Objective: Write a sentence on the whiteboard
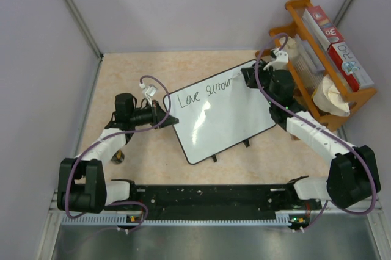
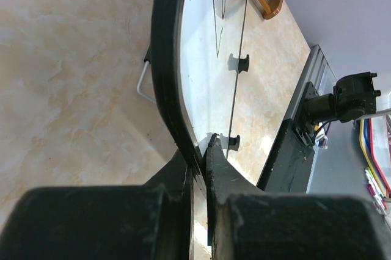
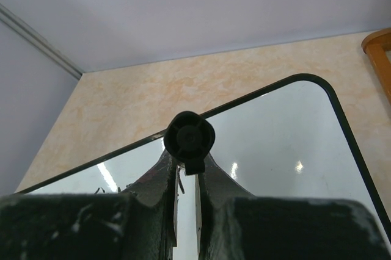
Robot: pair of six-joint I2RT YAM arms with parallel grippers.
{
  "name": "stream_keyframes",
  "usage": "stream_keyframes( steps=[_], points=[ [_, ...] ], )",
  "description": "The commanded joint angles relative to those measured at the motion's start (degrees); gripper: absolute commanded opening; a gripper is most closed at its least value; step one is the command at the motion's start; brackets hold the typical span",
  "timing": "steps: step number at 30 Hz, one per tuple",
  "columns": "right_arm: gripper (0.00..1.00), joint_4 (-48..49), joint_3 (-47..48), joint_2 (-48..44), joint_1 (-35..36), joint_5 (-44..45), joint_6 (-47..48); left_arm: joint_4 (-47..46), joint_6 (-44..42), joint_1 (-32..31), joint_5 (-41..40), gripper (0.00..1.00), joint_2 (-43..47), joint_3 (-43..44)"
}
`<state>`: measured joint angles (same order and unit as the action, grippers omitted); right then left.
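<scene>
Left jaws clamp the whiteboard (image 2: 201, 58) edge; right jaws grip a black marker (image 3: 190, 138). The writing (image 1: 201, 92) is legible only from overhead.

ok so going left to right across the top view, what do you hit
left arm's fingers → whiteboard → wooden rack

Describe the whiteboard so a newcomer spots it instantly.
Start from the beige table and look to its centre. The whiteboard sits there, a glossy white rectangle in a thin black frame. It alone bears handwriting, unlike the wooden rack beside it.
</scene>
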<state>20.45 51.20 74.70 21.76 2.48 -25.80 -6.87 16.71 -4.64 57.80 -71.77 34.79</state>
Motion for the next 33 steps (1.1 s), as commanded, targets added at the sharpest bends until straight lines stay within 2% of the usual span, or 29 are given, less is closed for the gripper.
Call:
stream_keyframes(
  steps=[1,17,28,33],
  points=[
    [0.0,1.1,-2.2,-0.3,-1.0,0.3,-0.2,0.9,-14.2,-1.6,-7.1,0.0,-0.8,-1.1],
    [0.0,0.6,-6.0,-4.2,-1.0,-0.3,-0.8,0.9,-14.2,-1.8,-7.5,0.0,-0.8,-1.1],
    [0.0,-2.2,-5.5,-14.2,-1.1,0.4,-1.3,1.1,-14.3,-1.9,-7.9,0.0,-0.3,-1.1],
    [0.0,-2.9,-5.1,-15.0,-1.1,0.2,-0.6,1.1,-14.4,-2.0,-8.2,0.0,0.0,-1.2]
  ],
)
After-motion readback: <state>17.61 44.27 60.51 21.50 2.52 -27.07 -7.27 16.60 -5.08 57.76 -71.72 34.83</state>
